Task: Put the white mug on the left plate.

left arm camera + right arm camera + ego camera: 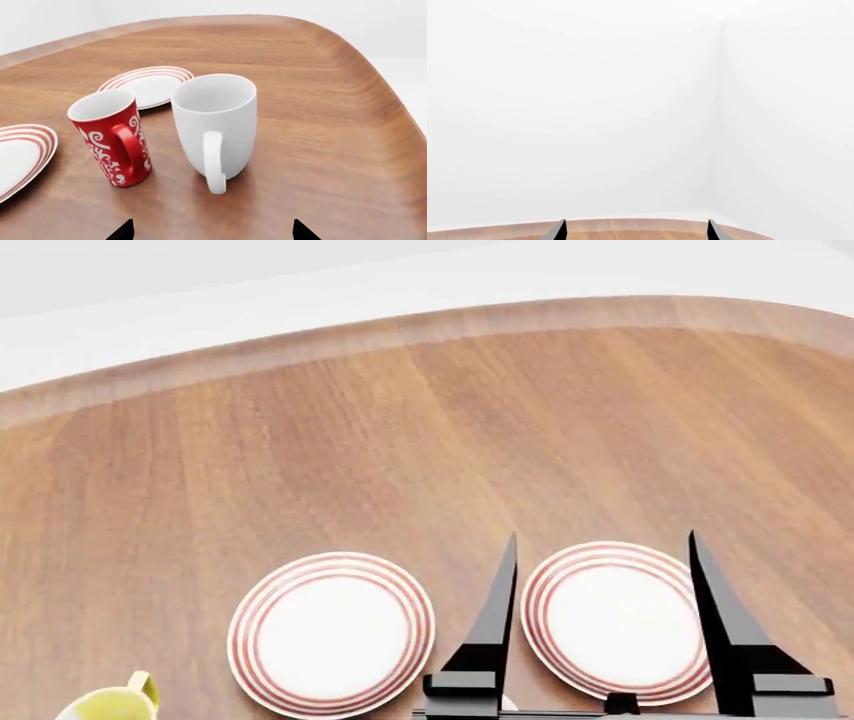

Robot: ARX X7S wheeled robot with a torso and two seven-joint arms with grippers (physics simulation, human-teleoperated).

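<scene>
- The white mug [217, 125] is seen upright on the wooden tabletop [320, 100] in the left wrist view, its loop handle turned toward the camera.
- The left pincer [212, 231] is recorded as spread: two dark fingertips [122, 231] show at the frame's edge, well apart from each other, nothing between them.
- The mug stands ahead of the left pincer, roughly centred on the gap between the tips but clear of both; no contact is observed.
- A red mug [112, 137] with a white pattern stands just beside the white mug, apart from it.
- One ringed plate [150, 85] lies beyond the two mugs; the rim of a second ringed plate [23, 152] is cut by the frame edge near the red mug. Which of these is the left plate cannot be told from this view.
- In the head view the left plate [331, 632] lies flat beside an identical right plate [617, 622]; both are bare.
- A yellow-handled mug [114, 705] is partly visible at the head view's lower edge.
- The right pincer [601, 625] is noted as spread, its two dark fingers [491, 625] straddling the right plate in the head view; the right wrist view shows mostly white wall.
</scene>
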